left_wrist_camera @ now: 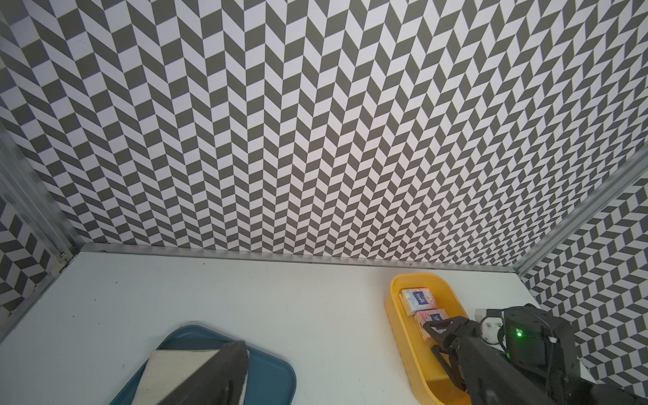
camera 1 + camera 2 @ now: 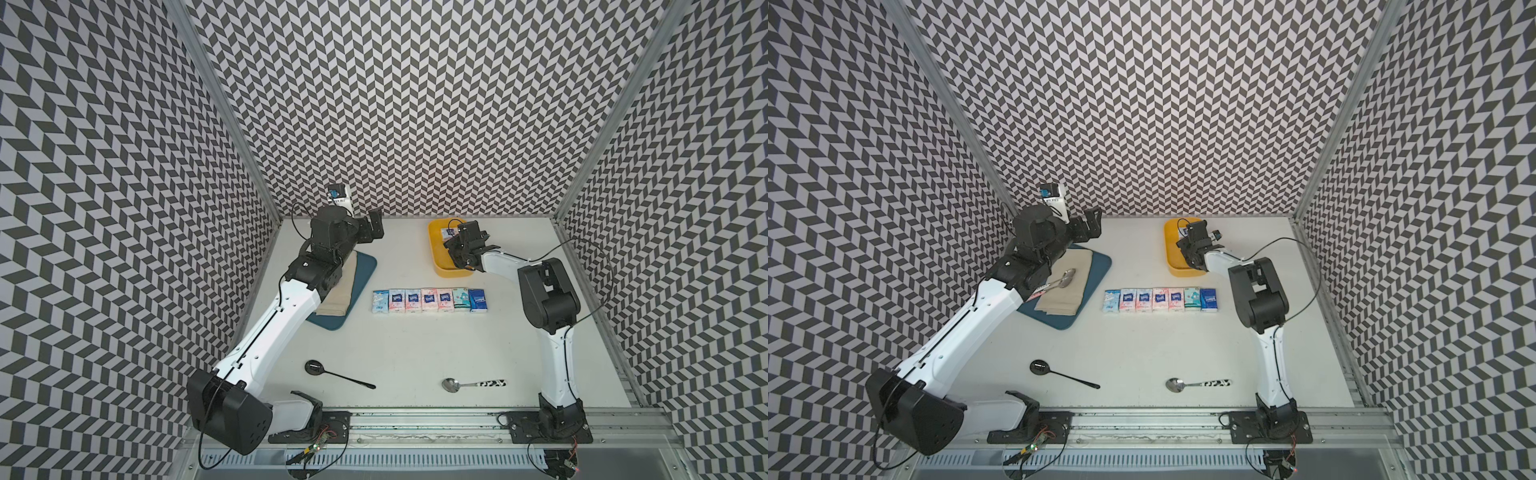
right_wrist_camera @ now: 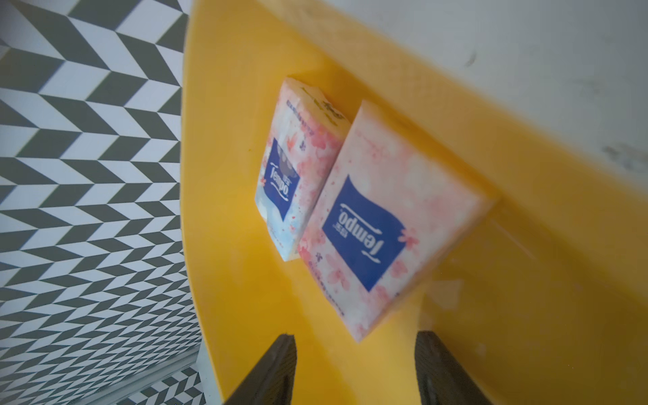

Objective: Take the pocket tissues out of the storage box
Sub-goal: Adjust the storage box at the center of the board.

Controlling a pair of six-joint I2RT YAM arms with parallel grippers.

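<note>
I count seven pocket tissues out on the surface, two packs left in the storage box; right jaws apart, left jaws wide open.

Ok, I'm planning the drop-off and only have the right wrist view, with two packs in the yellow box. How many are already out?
Observer: Seven pocket tissues lie in one row on the table, in both top views.
Operator: Which pack ends the row on the robot's right?
Observer: The dark blue pack.
Operator: What's happening on the left?
Observer: The left gripper hangs near the back wall, on the blue tray's side, apart from the storage box.
</note>
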